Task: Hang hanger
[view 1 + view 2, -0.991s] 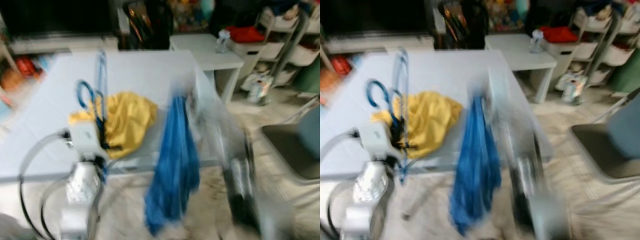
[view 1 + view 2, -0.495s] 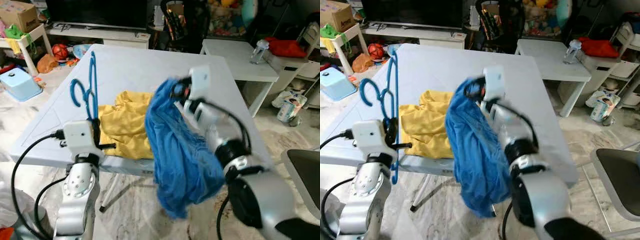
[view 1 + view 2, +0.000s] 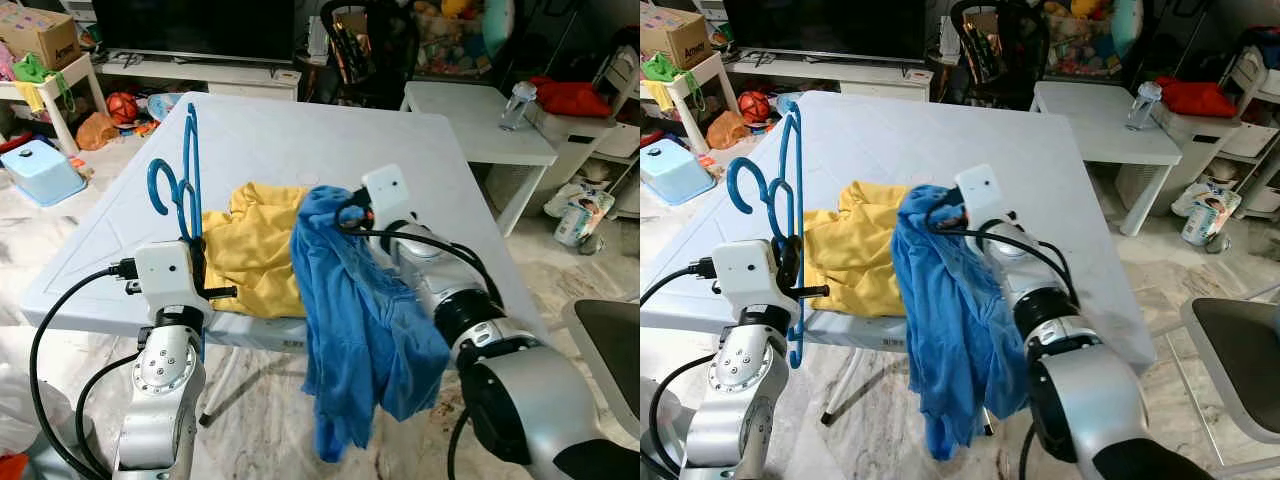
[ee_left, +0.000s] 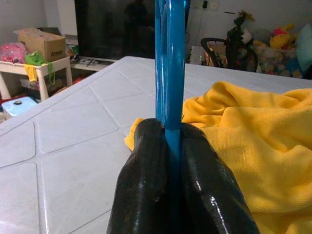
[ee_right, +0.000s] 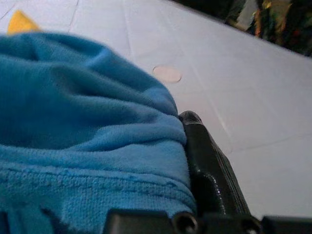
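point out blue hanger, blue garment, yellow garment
blue hanger (image 3: 186, 170): left eye view, on its upright frame above the left gripper (image 4: 168, 141).
blue garment (image 3: 355, 330): left eye view, mid-drape, hanging from the right gripper (image 3: 345, 213).
yellow garment (image 3: 848, 262): right eye view, middle of the crumpled heap.

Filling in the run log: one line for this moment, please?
left gripper: shut on blue hanger, upright | right gripper: holds blue garment over table edge | yellow garment: on table

I see blue plastic hanger (image 3: 183, 170) standing upright over table's left edge, hook curling left, lower bar clamped between black fingers (image 4: 146, 185) of my left gripper (image 4: 168, 146). Touching yellow cloth beside it. No garment on it.
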Tool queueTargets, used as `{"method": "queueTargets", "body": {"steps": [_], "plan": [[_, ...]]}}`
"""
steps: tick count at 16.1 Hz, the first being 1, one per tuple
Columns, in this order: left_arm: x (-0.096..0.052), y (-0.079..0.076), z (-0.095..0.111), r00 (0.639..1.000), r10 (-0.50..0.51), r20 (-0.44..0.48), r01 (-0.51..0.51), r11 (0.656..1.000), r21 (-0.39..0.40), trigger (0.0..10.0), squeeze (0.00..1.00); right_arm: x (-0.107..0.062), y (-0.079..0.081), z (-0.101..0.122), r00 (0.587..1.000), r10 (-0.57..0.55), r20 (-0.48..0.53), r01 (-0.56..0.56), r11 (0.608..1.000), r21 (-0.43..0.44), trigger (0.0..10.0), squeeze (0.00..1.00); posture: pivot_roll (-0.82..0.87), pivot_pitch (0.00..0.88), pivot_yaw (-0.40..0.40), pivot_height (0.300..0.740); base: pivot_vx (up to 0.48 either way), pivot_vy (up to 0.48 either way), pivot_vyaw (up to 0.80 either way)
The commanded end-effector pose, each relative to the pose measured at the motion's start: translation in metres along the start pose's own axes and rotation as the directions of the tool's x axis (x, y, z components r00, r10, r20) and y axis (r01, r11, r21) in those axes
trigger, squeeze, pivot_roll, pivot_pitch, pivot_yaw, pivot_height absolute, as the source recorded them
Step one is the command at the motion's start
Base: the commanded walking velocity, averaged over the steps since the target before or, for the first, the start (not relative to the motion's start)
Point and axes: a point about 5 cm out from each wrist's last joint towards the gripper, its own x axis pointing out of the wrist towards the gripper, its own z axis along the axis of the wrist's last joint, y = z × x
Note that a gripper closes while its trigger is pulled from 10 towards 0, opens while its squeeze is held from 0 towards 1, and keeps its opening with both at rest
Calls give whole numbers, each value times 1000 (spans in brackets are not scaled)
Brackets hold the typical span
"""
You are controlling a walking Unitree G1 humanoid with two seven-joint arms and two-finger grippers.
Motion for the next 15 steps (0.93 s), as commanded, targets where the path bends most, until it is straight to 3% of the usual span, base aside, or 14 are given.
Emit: {"method": "queueTargets", "body": {"steps": [1, 5, 8, 11, 12, 15], "plan": [[-2, -3, -8, 999, -19, -39, 19, 1000, -8, 10000, 0, -3, 0, -14, 997, 45, -62, -44, 999, 16, 10000, 1000, 51, 0, -101, 740, 0, 0, 0], [-6, -2, -10, 998, -38, -52, 37, 999, -8, 10000, 0, -15, -11, -31, 981, 146, -127, -154, 986, -57, 10000, 1000, 46, 0, -88, 740, 0, 0, 0], [-6, 1, -12, 996, -61, -68, 62, 998, 9, 10000, 0, -36, -43, -34, 942, 269, -200, -304, 937, -175, 10000, 1000, 30, 0, -70, 740, 0, 0, 0], [-5, -2, -14, 994, -83, -76, 84, 996, 3, 10000, 0, -44, -56, -27, 918, 335, -214, -371, 915, -160, 10000, 1000, 22, 0, -61, 740, 0, 0, 0], [-4, -5, -13, 992, -102, -75, 102, 995, -7, 10000, 0, -46, -58, -23, 913, 353, -203, -381, 917, -117, 10000, 1000, 20, 0, -59, 740, 0, 0, 0], [-6, -6, -13, 988, -128, -82, 128, 992, -9, 10000, 0, -55, -55, -31, 875, 430, -223, -455, 888, -70, 10000, 1000, 28, 0, -58, 740, 0, 0, 0]]}}
